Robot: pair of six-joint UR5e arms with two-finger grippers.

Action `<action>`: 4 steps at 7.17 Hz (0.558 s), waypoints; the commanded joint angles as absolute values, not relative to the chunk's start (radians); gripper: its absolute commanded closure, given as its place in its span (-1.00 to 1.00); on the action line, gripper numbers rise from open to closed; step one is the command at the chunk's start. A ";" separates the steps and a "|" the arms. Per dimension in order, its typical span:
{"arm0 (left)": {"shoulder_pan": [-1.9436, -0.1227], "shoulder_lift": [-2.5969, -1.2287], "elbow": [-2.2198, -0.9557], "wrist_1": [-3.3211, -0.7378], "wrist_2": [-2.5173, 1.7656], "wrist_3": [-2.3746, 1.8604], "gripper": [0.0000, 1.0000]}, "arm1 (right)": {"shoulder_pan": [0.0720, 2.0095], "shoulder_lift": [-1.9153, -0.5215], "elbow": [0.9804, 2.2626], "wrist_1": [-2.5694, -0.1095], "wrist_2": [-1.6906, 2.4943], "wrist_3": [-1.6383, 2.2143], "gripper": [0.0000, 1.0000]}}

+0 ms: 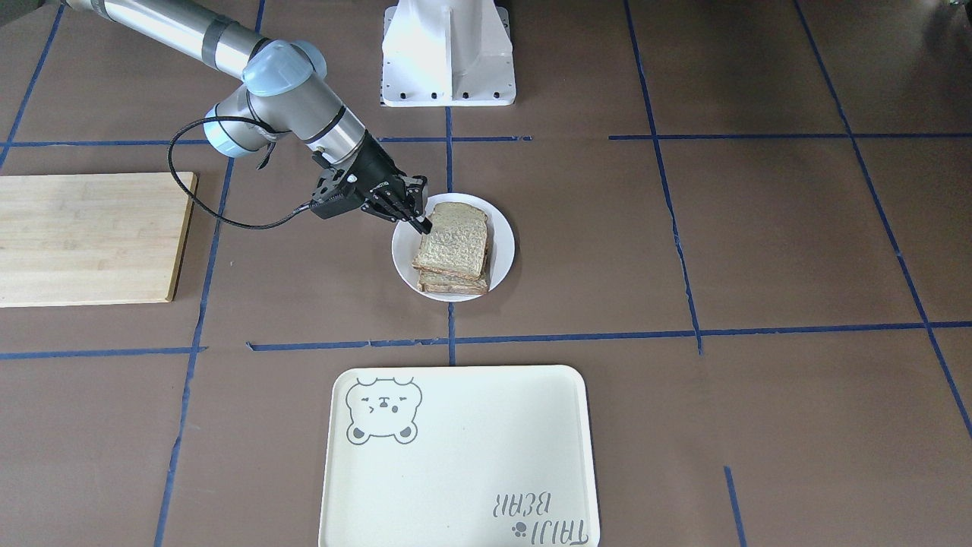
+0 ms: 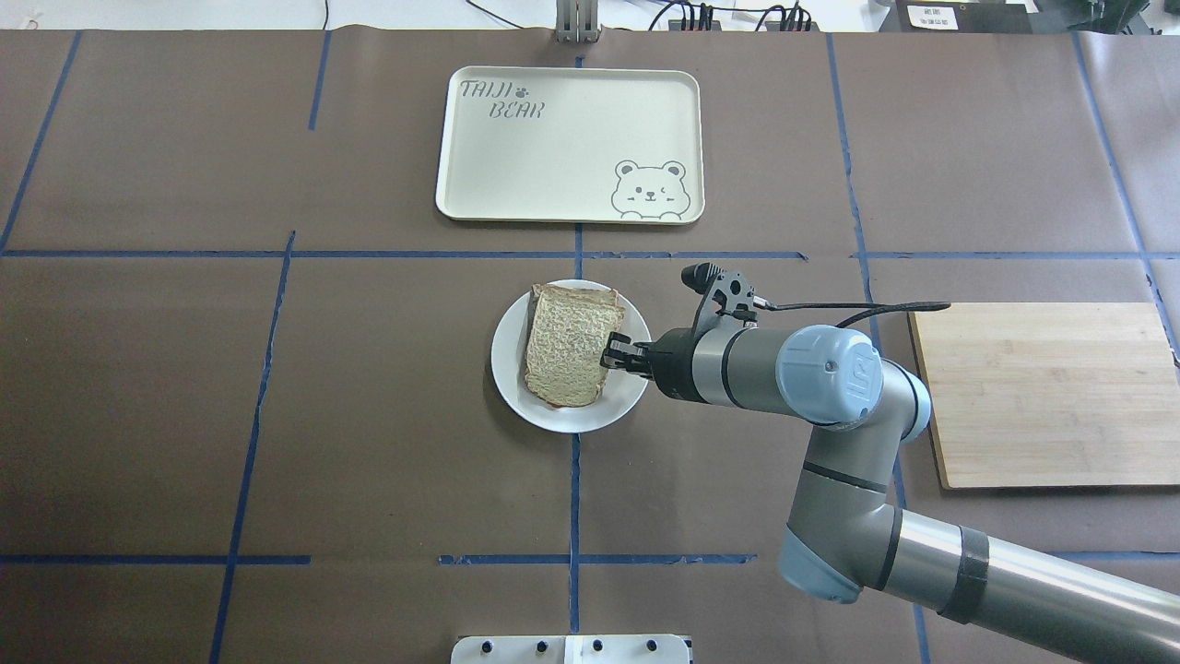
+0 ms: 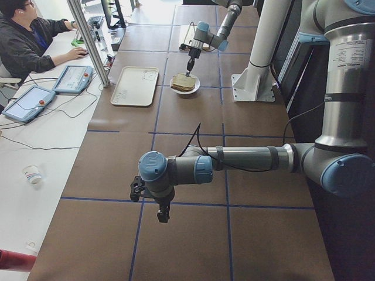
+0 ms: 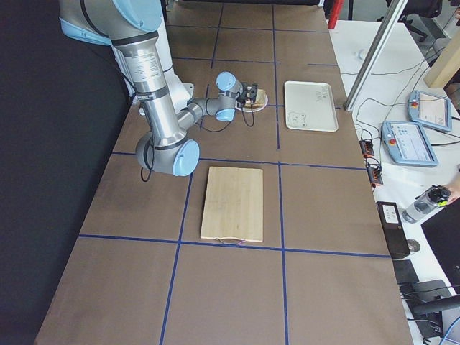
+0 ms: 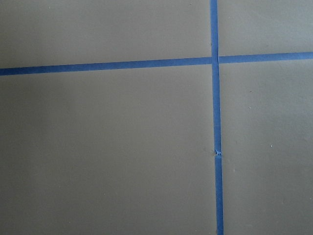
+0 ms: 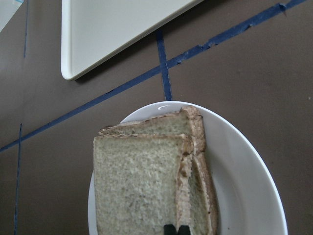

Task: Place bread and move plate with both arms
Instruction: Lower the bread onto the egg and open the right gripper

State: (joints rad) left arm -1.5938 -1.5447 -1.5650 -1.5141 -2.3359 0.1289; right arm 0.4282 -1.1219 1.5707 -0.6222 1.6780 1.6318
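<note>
A small white plate (image 1: 503,245) sits mid-table with a stack of bread slices on it. The top slice, the bare tan bread (image 1: 454,237), lies slightly tilted on the slice below. My right gripper (image 1: 422,223) reaches down at the bread's edge and is shut on it. In the overhead view the gripper (image 2: 610,354) is at the right edge of the bread (image 2: 572,346) on the plate (image 2: 514,387). The right wrist view shows the fingertips (image 6: 169,228) close together on the bread (image 6: 137,181). My left gripper (image 3: 163,216) hangs over bare table far from the plate; I cannot tell if it is open.
A cream tray (image 1: 456,456) with a bear drawing lies beyond the plate, toward the operators' side. A wooden cutting board (image 2: 1042,392) lies on my right. The white base block (image 1: 448,53) stands at the robot's edge. Blue tape lines cross the brown table.
</note>
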 commanded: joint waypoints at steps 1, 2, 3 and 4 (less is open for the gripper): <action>-1.592 -1.545 -1.566 -1.514 -2.336 0.129 -1.00 | 0.439 -1.118 1.580 -0.623 1.690 1.631 -0.99; -1.594 -1.545 -1.571 -1.514 -2.336 0.129 -1.00 | 0.463 -1.123 1.598 -0.623 1.715 1.631 -1.00; -1.594 -1.546 -1.578 -1.516 -2.336 0.127 -1.00 | 0.507 -1.127 1.606 -0.624 1.768 1.631 -1.00; -1.592 -1.555 -1.595 -1.517 -2.335 0.094 -1.00 | 0.576 -1.131 1.615 -0.668 1.846 1.631 -1.00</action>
